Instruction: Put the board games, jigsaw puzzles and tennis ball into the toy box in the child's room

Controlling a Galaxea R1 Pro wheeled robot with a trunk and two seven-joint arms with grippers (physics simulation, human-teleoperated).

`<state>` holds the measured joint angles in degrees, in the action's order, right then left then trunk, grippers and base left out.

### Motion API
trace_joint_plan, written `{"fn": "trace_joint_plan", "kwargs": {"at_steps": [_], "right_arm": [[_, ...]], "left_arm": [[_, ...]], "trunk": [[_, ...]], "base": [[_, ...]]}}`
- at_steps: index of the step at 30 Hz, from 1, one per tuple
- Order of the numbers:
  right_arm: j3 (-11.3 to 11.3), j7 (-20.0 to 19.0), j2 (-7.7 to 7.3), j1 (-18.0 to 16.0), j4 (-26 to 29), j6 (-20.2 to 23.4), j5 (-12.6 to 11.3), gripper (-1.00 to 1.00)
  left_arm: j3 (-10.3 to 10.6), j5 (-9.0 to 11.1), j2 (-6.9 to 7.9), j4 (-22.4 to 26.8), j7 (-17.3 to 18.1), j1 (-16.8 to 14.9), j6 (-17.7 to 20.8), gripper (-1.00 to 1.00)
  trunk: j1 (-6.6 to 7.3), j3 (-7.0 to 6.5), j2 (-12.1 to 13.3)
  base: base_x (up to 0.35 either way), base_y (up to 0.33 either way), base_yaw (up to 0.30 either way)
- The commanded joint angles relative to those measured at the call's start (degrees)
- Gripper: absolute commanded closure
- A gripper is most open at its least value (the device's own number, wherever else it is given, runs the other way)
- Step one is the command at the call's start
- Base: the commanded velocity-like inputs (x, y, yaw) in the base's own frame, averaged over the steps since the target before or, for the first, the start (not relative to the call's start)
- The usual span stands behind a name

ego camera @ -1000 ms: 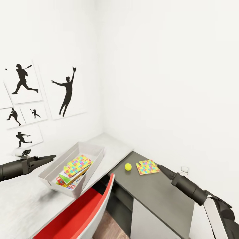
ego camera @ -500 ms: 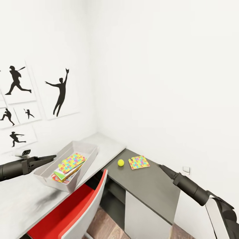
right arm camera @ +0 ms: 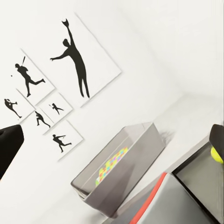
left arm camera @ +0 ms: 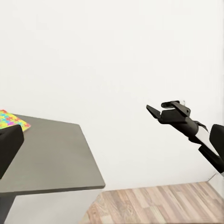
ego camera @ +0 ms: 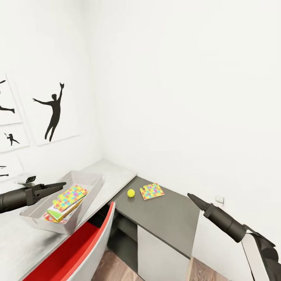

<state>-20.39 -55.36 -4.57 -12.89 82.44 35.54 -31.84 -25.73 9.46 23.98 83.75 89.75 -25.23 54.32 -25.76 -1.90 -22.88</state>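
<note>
Board games (ego camera: pixel 54 214) half hidden under puzzle (ego camera: pixel 70 197)

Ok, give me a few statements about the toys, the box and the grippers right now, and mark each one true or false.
1. A jigsaw puzzle lies on top of the stack inside the toy box. True.
2. The tennis ball is in the toy box. False: it sits on the dark grey section of the table.
3. A second jigsaw puzzle lies beside the ball. True.
4. The right gripper holds the ball. False: it is off the ball and holds nothing.
5. The left gripper is down inside the box. False: it hovers above the box's near end.
</note>
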Motion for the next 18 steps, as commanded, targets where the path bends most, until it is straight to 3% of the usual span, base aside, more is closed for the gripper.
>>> {"fn": "trace_joint_plan", "kwargs": {"at_steps": [1, 5, 14, 18], "right_arm": [[-0.03, -0.06, -0.03, -0.03, -0.06, 0.40, -0.31, -1.00], [-0.56, -0.09, 0.00, -0.03, -0.15, 0.40, -0.32, -1.00], [-1.27, -0.10, 0.07, -0.03, -0.66, 0.40, -0.40, -1.00], [-1.38, -0.10, -0.07, -0.03, -1.24, 0.40, -0.38, -1.00]], "left_arm": [[-0.02, -0.06, 0.02, 0.01, 0.25, 0.00, 0.59, -1.00], [-0.02, -0.06, 0.02, -0.02, 0.25, -0.01, 0.54, -1.00], [-0.02, -0.06, 0.02, -0.04, 0.25, 0.00, 0.52, -1.00], [-0.02, -0.06, 0.02, -0.03, 0.25, 0.01, 0.52, -1.00]], "trunk": [[-0.02, -0.04, -0.04], [-0.02, -0.28, -0.04], [-0.02, -0.38, -0.04], [-0.02, -0.38, -0.04]], "base": [[0.000, 0.000, -0.223], [0.000, 0.000, -0.200], [0.000, 0.000, -0.050], [0.000, 0.000, -0.172]]}}
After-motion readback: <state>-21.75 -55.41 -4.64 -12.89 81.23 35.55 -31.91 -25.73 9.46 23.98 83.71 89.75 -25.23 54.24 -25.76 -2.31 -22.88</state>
